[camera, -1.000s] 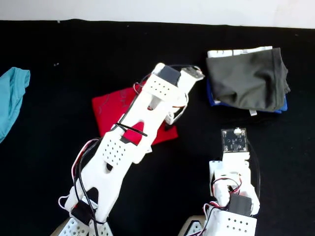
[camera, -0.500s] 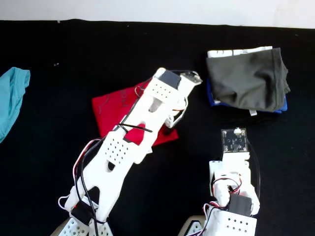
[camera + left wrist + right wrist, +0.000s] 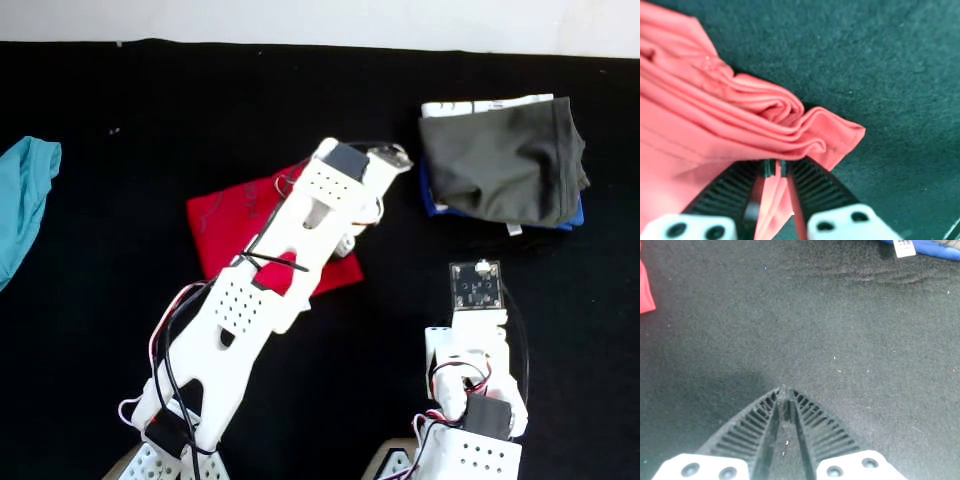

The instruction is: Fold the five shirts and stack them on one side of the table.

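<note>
Corner of folded red shirt (image 3: pixel 700 125) pinched in left hand (image 3: pixel 774 168); shirt stack (image 3: pixel 500 165) off to its right across worktop (image 3: pixel 120 90), nearer right hand (image 3: pixel 784 401), itself pressed together, empty.

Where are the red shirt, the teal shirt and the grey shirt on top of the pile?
red shirt (image 3: pixel 225 228): high view, on the flat uncovered part of the cloth.
teal shirt (image 3: pixel 22 200): high view, on the middle of the visible cloth.
grey shirt (image 3: pixel 500 160): high view, on the middle of its top face.

Bare table (image 3: pixel 120 110) between red shirt (image 3: pixel 220 225) and teal shirt (image 3: pixel 22 195); left arm (image 3: pixel 250 300) overhangs red shirt; folded stack (image 3: pixel 500 165) occupies far right.
</note>
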Tool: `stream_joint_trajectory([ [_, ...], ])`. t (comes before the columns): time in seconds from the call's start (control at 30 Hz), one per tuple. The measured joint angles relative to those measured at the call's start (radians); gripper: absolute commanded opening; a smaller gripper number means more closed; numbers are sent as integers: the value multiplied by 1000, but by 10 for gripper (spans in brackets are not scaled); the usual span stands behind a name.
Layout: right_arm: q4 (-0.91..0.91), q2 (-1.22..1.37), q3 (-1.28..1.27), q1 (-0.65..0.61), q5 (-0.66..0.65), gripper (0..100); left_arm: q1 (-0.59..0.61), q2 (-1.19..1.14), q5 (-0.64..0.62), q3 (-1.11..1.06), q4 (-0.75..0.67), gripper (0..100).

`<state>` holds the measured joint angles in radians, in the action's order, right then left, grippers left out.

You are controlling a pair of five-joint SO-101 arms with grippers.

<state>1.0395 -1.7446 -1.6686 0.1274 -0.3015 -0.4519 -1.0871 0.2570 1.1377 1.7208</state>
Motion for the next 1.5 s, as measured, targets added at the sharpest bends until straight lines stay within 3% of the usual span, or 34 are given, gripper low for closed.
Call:
stream_joint_trajectory([
  [0.3,0,0,0,0,0,7,-57,2,-54,103,37,8],
  [0.63,0,0,0,0,0,7,-140,176,-91,-189,37,10],
  [0.73,0,0,0,0,0,7,-129,176,-91,-222,37,41],
  [0.9,0,0,0,0,0,7,-107,176,-91,-226,37,175],
  [1.07,0,0,0,0,0,7,-84,196,-91,-226,37,162],
  [1.33,0,0,0,0,0,7,21,411,-91,-238,37,160],
  [1.5,0,0,0,0,0,7,98,404,-91,-382,37,133],
])
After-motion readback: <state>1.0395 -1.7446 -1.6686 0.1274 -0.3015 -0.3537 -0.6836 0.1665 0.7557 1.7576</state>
